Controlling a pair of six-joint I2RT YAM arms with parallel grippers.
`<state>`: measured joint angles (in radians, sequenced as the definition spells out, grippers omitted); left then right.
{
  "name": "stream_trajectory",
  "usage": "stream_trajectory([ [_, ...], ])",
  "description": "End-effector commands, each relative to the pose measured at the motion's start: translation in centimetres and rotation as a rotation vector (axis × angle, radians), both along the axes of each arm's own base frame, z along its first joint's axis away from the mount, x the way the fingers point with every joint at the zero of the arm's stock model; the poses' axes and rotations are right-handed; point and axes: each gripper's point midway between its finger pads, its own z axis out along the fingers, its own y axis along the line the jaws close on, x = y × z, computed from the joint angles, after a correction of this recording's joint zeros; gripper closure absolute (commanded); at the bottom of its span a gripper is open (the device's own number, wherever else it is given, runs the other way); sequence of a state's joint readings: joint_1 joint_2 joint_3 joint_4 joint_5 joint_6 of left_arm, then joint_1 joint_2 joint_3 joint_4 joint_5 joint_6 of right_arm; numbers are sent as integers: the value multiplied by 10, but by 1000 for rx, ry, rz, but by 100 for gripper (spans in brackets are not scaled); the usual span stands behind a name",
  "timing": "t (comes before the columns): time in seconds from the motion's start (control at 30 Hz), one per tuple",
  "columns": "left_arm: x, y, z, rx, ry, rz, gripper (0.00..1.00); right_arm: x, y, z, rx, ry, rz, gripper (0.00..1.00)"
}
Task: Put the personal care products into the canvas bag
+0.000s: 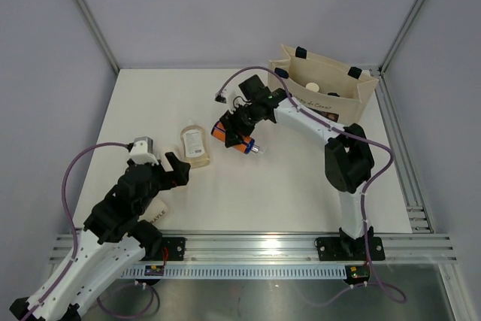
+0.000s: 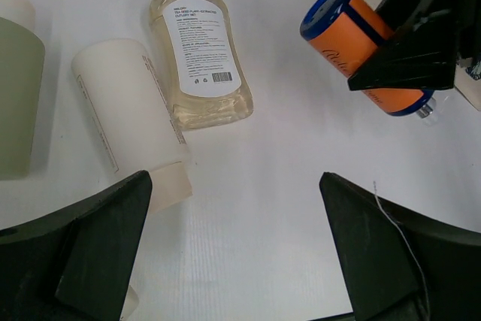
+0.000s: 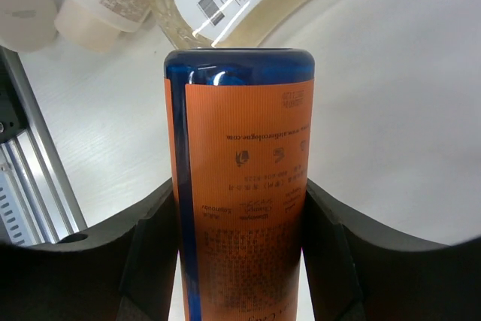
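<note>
While the right gripper point(image 3: 239, 212) clamps the orange tube point(image 3: 239, 125) at centre, the left gripper point(image 2: 233, 253) hangs wide open at eight o'clock, and the canvas bag point(image 1: 334, 104) stands at two o'clock.

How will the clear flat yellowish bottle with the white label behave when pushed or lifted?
The clear flat yellowish bottle lies on its broad face, so it would probably slide rather than roll. It looks full of liquid: likely heavy for its size, weight shifting when tilted. Its glossy plastic may slip in a pinch.
</note>
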<state>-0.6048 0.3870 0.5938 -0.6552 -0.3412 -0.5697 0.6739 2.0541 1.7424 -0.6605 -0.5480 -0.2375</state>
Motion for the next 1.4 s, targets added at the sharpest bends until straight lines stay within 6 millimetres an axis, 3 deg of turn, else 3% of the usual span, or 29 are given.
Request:
stream_trajectory([
  [0.0, 4, -4, 10, -43, -45, -1, 1, -2, 1, 63, 123, -124, 68, 100],
  [0.07, 4, -4, 10, -55, -46, 5, 1, 18, -12, 69, 75, -197, -20, 100],
  [0.1, 4, -4, 9, -58, -43, 7, 1, 33, -17, 84, 79, -248, -109, 100],
  [0.13, 4, -4, 8, -68, -40, 14, 1, 53, -34, 87, 26, -314, -210, 100],
  [0.27, 4, -5, 5, -86, -35, 21, 1, 90, -70, 136, 37, -466, -436, 100],
  [0.33, 5, -7, 4, -91, -30, 19, 1, 95, -81, 162, 73, -502, -474, 100],
  [0.57, 8, -13, 4, -97, -22, 8, 1, 108, -131, 224, 158, -554, -602, 100],
  [0.73, 10, -16, 4, -104, -21, 0, 1, 129, -187, 265, 174, -639, -782, 100],
  [0.87, 11, -19, 5, -109, -20, -7, 1, 147, -231, 283, 157, -702, -899, 100],
  [1.07, 12, -21, 3, -102, -12, -18, 1, 176, -273, 283, 19, -841, -877, 100],
  [1.13, 11, -21, 4, -103, -17, -25, 1, 180, -273, 281, 5, -855, -804, 100],
  [1.2, 11, -22, 5, -103, -23, -29, 1, 181, -274, 263, -82, -869, -664, 100],
  [1.23, 11, -22, 5, -102, -29, -34, 1, 173, -257, 258, -49, -857, -516, 100],
  [1.27, 12, -23, 6, -104, -34, -38, 1, 168, -257, 231, -134, -832, -372, 100],
  [1.33, 12, -24, 5, -102, -34, -42, 1, 164, -251, 218, -155, -807, -263, 100],
  [1.37, 12, -24, 6, -104, -35, -44, 1, 156, -253, 200, -203, -755, -197, 100],
])
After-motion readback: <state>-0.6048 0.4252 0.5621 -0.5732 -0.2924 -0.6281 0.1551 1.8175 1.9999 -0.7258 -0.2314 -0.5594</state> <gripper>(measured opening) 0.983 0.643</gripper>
